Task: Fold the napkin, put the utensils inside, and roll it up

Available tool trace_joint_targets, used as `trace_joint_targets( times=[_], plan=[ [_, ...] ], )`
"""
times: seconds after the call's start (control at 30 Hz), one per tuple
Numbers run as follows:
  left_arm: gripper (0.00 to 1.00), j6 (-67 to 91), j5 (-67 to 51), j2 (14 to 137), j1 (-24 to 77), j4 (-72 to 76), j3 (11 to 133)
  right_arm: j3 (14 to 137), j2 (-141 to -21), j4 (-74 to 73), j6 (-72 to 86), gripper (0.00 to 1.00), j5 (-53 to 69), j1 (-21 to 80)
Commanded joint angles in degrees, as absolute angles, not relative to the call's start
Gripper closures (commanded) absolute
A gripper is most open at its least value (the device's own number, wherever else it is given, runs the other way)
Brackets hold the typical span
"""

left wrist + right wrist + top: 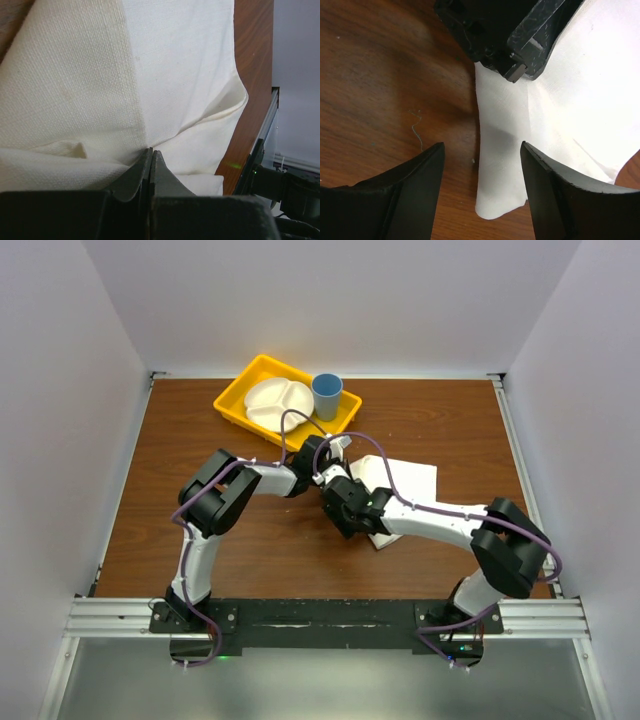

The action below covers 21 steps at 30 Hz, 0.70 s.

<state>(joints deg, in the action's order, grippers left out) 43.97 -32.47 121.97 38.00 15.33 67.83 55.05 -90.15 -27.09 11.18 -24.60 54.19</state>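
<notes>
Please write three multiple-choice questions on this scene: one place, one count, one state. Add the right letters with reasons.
1. Where does the blue cup stand relative to the yellow rectangular tray? A) left of it B) inside it C) in front of it
2. How many things lie in that tray? A) one B) four C) two
3. The right gripper is: A) open B) shut on the cup C) shut on the tray
Key: 1 B, it stands beside the white divided plate; 2 C, cup and plate only; 3 A, its jaws stand apart over the white cloth napkin's corner.
</notes>
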Motion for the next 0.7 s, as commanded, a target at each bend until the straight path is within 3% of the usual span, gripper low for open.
trace_joint_targets(
  times=[0.0,0.67],
  plan=[
    [1.0,42.5,-30.5,126.3,38.5,4.2,65.5,56.7,-93.0,-25.0,8.2,0.35,-30.7,54.9],
    [1.0,41.3,-31.8,126.8,37.0,3.5,65.1,58.3,-103.9,-27.8,9.8,0.48,-36.6,55.2]
  ],
)
